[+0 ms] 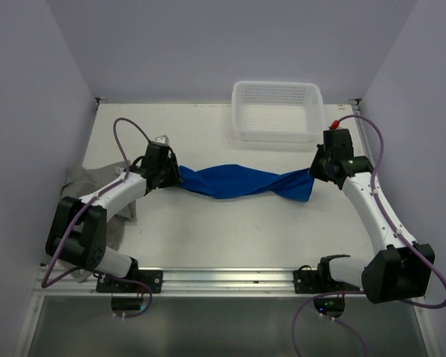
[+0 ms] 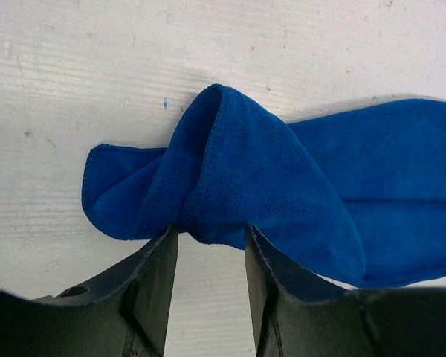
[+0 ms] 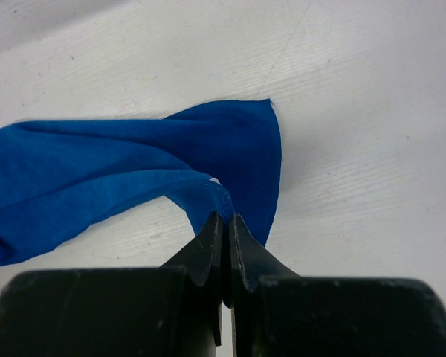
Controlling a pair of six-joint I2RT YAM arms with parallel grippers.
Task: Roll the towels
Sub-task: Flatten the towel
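The royal blue towel (image 1: 238, 183) is stretched and twisted in a band between my two grippers across the middle of the table. My left gripper (image 1: 174, 175) is open over its left end: in the left wrist view the jaws stand a little apart with a thick bunched fold of the blue towel (image 2: 238, 178) just beyond the tips of the gripper (image 2: 210, 234). My right gripper (image 1: 317, 172) is shut on a thin edge near the towel's right corner (image 3: 230, 149), its tips (image 3: 224, 217) pressed together. The grey towel (image 1: 82, 182) lies crumpled at the table's left edge, partly under my left arm.
A white perforated plastic basket (image 1: 276, 111) stands at the back right of the table. The table's side walls are close on both sides. A metal rail (image 1: 223, 277) runs along the near edge.
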